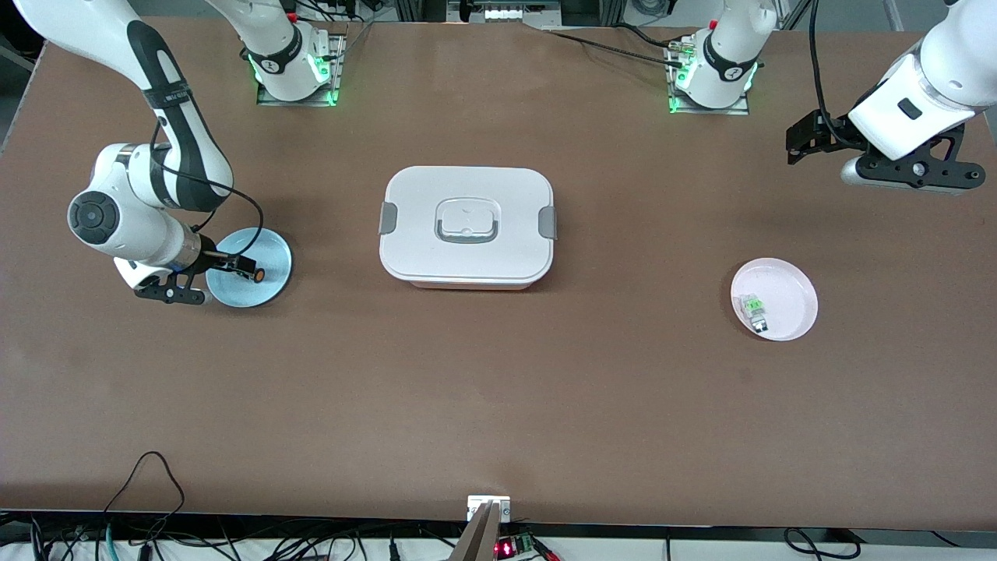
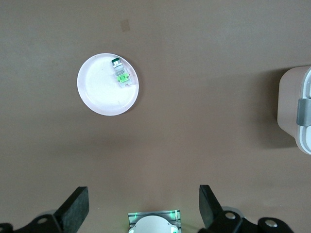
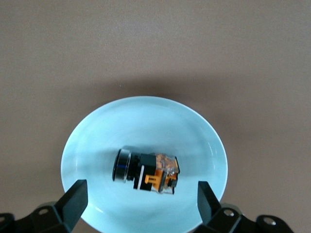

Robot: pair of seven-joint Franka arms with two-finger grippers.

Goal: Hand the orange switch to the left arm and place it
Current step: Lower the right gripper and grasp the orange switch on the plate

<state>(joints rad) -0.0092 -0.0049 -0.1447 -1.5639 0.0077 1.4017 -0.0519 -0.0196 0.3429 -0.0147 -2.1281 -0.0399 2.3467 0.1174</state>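
The orange switch (image 3: 146, 172), a small black part with an orange end, lies on its side in a light blue plate (image 3: 146, 124) near the right arm's end of the table. My right gripper (image 3: 141, 204) is open and low over that plate, its fingers apart on either side of the switch and not touching it. In the front view the right gripper (image 1: 237, 266) is over the blue plate (image 1: 269, 248), with the switch (image 1: 258, 273) at its tips. My left gripper (image 1: 802, 142) is open, empty and held high over the left arm's end of the table. It also shows in the left wrist view (image 2: 143, 208).
The white box (image 1: 467, 226) with grey latches stands mid-table between the two plates; its edge shows in the left wrist view (image 2: 296, 111). A pink plate (image 1: 788, 282) near the left arm's end holds a small green-and-clear component (image 1: 754, 309), also in the left wrist view (image 2: 120, 76).
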